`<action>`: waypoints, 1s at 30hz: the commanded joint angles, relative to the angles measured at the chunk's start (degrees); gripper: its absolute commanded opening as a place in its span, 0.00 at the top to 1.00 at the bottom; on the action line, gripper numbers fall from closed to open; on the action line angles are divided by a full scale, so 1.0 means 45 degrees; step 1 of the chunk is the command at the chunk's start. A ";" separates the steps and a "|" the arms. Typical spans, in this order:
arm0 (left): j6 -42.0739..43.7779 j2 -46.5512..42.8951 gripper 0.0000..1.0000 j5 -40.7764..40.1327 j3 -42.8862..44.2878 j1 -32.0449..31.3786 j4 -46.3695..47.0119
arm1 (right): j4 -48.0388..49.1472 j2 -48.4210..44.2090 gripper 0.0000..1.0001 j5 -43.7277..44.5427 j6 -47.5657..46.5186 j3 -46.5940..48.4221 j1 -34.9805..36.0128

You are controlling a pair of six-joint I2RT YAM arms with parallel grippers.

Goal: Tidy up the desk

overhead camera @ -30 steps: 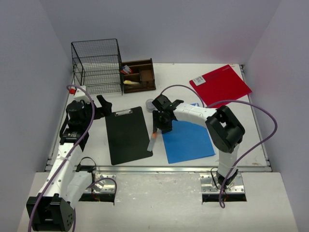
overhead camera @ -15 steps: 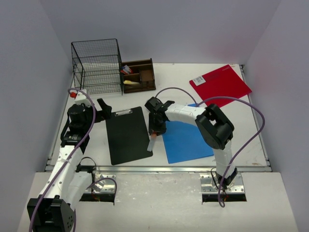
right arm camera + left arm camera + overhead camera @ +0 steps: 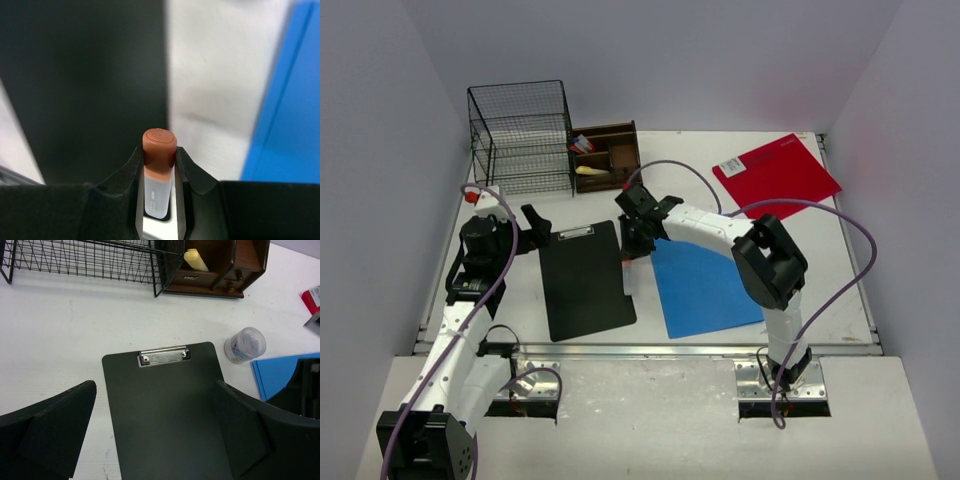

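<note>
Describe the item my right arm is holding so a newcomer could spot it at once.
On the white desk, find the bare strip between the black clipboard and the blue sheet. Above it, the fingers of the right gripper pinch a marker. Unlike the yellow item in the wooden organizer, its cap is orange-brown over a pale, translucent body.

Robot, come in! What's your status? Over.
Left gripper open above black clipboard. Right gripper shut on orange-capped marker, above desk. Blue folder close beside.

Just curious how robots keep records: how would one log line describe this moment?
right gripper: shut on marker, over desk | left gripper: open, facing clipboard
</note>
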 commanded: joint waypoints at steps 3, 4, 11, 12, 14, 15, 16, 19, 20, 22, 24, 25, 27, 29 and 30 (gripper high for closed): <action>-0.0142 -0.0640 0.00 0.0714 0.0140 0.0171 0.0477 | 0.5051 -0.1505 1.00 0.0791 -0.4353 0.1631 -0.0224; -0.0125 -0.0810 0.00 0.0990 0.0083 0.0171 0.0557 | 0.6321 -0.1558 1.00 0.0868 -0.5544 0.1598 -0.0224; -0.0395 -0.0951 0.00 0.1693 0.0120 0.0171 0.0750 | 1.6660 -0.0349 1.00 0.0169 -1.1049 0.0196 -0.0224; -0.0423 -0.0801 0.00 0.1615 0.0176 0.0171 0.0700 | 1.8018 0.0145 1.00 0.0095 -1.1600 0.0429 -0.0224; -0.0437 -0.0633 0.00 0.1529 0.0234 0.0171 0.0726 | 1.9266 0.1000 1.00 -0.0094 -1.2458 0.0832 -0.0224; -0.0437 -0.0574 0.00 0.1504 0.0259 0.0171 0.0759 | 1.9968 0.1479 1.00 -0.0103 -1.2962 0.1047 -0.0224; -0.0437 -0.0538 0.00 0.1481 0.0291 0.0171 0.0802 | 2.0752 0.1945 1.00 -0.0047 -1.3229 0.1219 -0.0224; -0.0398 -0.0400 0.00 0.1367 0.0410 0.0171 0.0900 | 2.2637 0.3555 1.00 -0.0026 -1.3983 0.2077 -0.0224; -0.0391 -0.0357 0.00 0.1296 0.0452 0.0171 0.0900 | 2.2773 0.3961 1.00 -0.0027 -1.4134 0.2397 -0.0239; -0.0378 -0.0332 0.00 0.1186 0.0476 0.0172 0.0901 | 2.2759 0.4444 1.00 0.0014 -1.4303 0.2842 -0.0284; -0.0378 -0.0339 0.00 0.1114 0.0430 0.0190 0.0920 | 2.2692 0.4738 1.00 0.0051 -1.4363 0.3094 -0.0323; -0.0378 -0.0346 0.00 0.1078 0.0402 0.0190 0.0920 | 2.2699 0.4889 1.00 0.0051 -1.4406 0.3202 -0.0345; -0.0378 -0.0351 0.00 0.1007 0.0375 0.0190 0.0920 | 2.2645 0.5102 1.00 0.0071 -1.4483 0.3349 -0.0391; -0.0381 -0.0351 0.00 0.0992 0.0335 0.0193 0.0939 | 2.2551 0.5307 1.00 0.0071 -1.4532 0.3501 -0.0489; -0.0392 -0.0351 0.00 0.0992 0.0313 0.0204 0.0939 | 2.2562 0.5351 1.00 0.0071 -1.4586 0.3513 -0.0533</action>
